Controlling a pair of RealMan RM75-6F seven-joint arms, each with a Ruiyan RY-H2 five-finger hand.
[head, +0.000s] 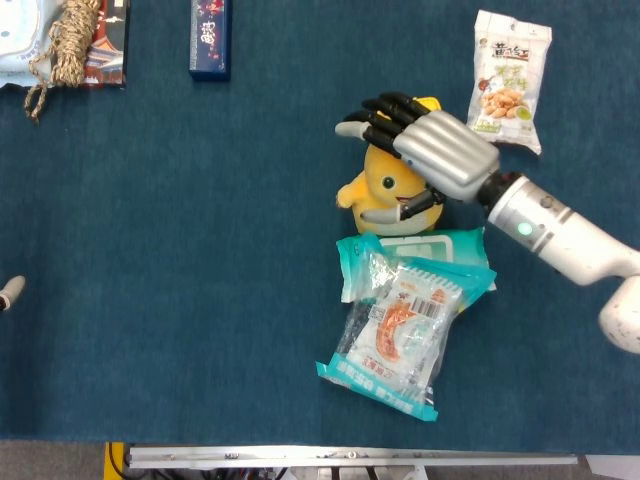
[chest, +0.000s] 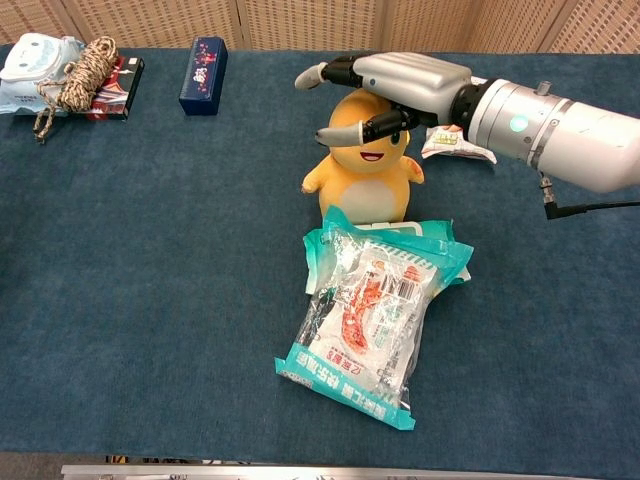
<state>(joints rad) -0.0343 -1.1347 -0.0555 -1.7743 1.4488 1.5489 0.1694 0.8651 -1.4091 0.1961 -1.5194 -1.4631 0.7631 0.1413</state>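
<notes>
A yellow plush duck (head: 385, 182) (chest: 368, 190) stands upright mid-table. My right hand (head: 425, 150) (chest: 395, 85) hovers over its head with fingers spread and the thumb in front of its face, holding nothing; contact cannot be told. A yellow container (head: 430, 103) peeks out behind the duck. In front of the duck lies a clear food packet with teal edges (head: 395, 335) (chest: 365, 320), resting on a teal wipes pack (head: 440, 245) (chest: 445, 240). Only a tip of my left hand (head: 8, 292) shows at the left edge of the head view.
A white snack bag (head: 508, 80) (chest: 455, 145) lies at the far right, partly behind my forearm. At the far left sit a dark blue box (head: 210, 38) (chest: 203, 62), a rope coil (head: 70, 40) (chest: 75, 68) on a red-black box (chest: 122, 80), and a white pack (chest: 35, 55).
</notes>
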